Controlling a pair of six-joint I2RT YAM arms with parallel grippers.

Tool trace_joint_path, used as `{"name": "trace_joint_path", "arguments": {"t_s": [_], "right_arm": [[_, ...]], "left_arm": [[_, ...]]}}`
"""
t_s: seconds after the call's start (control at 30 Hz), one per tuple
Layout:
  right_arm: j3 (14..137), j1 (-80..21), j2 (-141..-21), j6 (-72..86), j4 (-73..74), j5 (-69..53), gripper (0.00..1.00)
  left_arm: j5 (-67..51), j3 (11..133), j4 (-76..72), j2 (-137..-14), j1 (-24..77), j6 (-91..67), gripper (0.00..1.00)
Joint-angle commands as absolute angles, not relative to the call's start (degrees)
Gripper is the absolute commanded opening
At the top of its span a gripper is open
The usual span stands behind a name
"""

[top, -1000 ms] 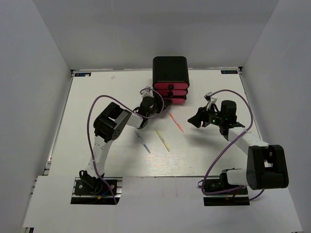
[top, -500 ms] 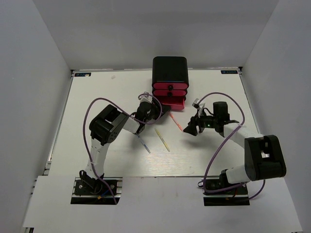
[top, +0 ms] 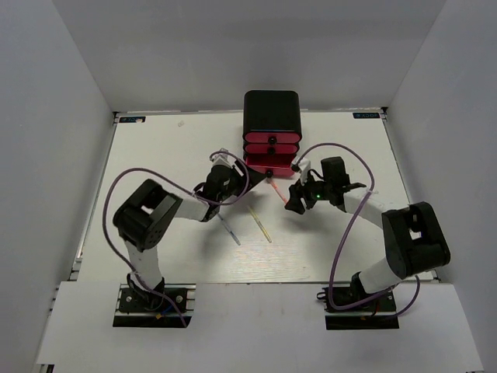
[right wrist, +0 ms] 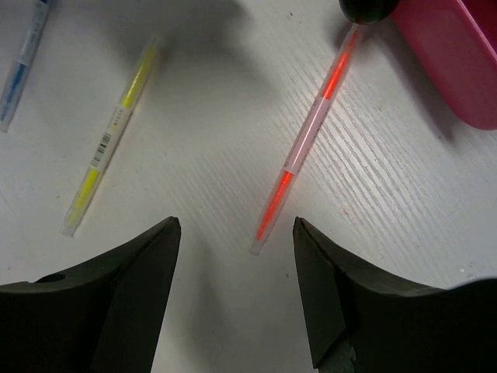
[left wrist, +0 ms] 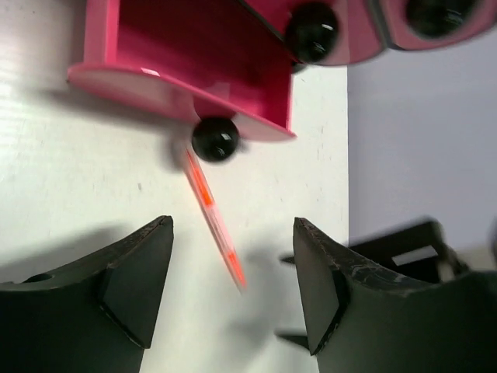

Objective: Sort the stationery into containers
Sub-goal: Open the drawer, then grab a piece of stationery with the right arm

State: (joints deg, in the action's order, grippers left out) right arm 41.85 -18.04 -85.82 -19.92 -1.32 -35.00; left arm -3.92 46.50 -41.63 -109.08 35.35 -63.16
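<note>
The cabinet [top: 272, 113] has its bottom drawer [left wrist: 194, 47] pulled out; my left jaws face it, wide open and empty. My right jaws, equally open and empty, hang over the orange pen [right wrist: 307, 148], which lies on the surface [right wrist: 194, 194] with one end at the drawer knob [left wrist: 215, 138]. Recommended: straddle the pen's middle crosswise, lower fully, then close.

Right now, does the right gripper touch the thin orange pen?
Apart. The right wrist view shows bare white table between the thin orange pen and both fingers of the right gripper.
</note>
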Motion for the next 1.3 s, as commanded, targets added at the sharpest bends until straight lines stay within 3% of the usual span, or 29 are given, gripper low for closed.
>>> {"name": "trace_joint_path", "arguments": {"t_s": [0.0, 0.27, 0.63, 0.7, 1.0, 1.07, 1.27], "right_arm": [[45.52, -20.47, -87.62, -19.6, -0.79, -28.57, 0.66], [52.37, -24.52, -94.48, -19.78, -0.17, -18.74, 0.66], [57.48, -29.53, -102.31, -20.13, 5.8, -7.12, 0.59], [57.04, -30.14, -102.22, -20.13, 6.24, -6.86, 0.55], [52.65, -31.02, -96.86, -24.61, 9.84, -11.68, 0.06], [51.77, -30.59, -93.45, -26.71, 10.46, -15.8, 0.0], [53.43, -29.97, -85.53, -34.7, 12.22, -21.45, 0.0]], "left_arm": [[-3.08, 43.69, -35.7, -99.86, 35.33, -58.98, 0.73], [3.24, 36.92, -15.58, -78.6, 35.33, -51.07, 0.79], [12.3, 28.48, 5.62, -54.94, 35.33, -56.07, 0.84], [12.91, 27.95, 7.2, -53.62, 35.33, -56.6, 0.84], [12.92, 28.56, 11.69, -53.0, 35.33, -57.13, 0.85], [12.92, 29.26, 13.0, -54.14, 35.33, -57.65, 0.85], [11.17, 32.6, 17.48, -59.76, 35.33, -59.24, 0.85]]}}
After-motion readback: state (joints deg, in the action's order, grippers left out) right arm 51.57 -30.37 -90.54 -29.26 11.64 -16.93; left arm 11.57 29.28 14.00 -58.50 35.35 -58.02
